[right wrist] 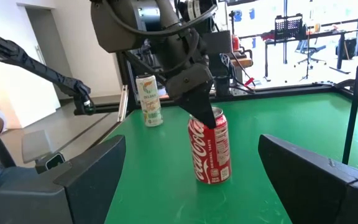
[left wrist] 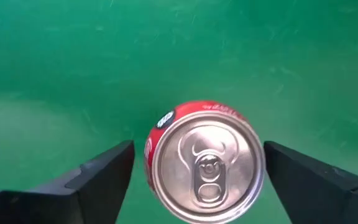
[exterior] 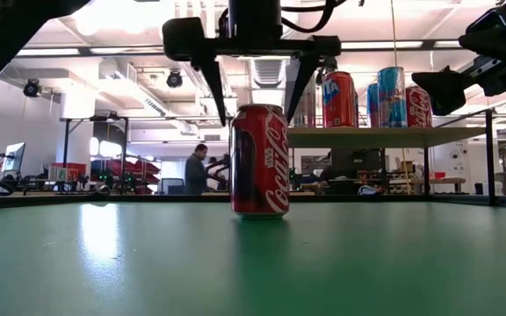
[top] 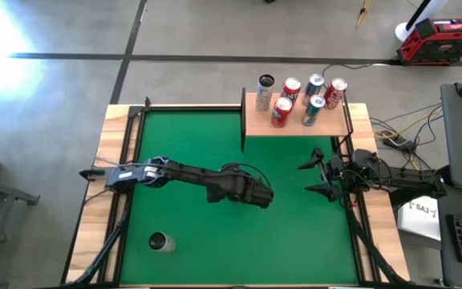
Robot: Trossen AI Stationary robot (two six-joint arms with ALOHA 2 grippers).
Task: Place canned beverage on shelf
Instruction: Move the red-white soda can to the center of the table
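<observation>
A robotics lab or workshop, by every sign. Bare grey concrete floor (top: 215,40) marked with dark tape lines, around a pale wooden table topped by a green mat (top: 191,136). Red and black tool case (top: 442,40) on the floor, loose cables (top: 399,132) trailing beside the table. Beyond, black metal frames (exterior: 90,149), bright ceiling strip lights (exterior: 121,17), a standing person (exterior: 197,171), possibly at another bench.

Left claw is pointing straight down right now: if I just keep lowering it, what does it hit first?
The left claw would likely straddle the upright Coke can, centred between its open fingers.
</observation>
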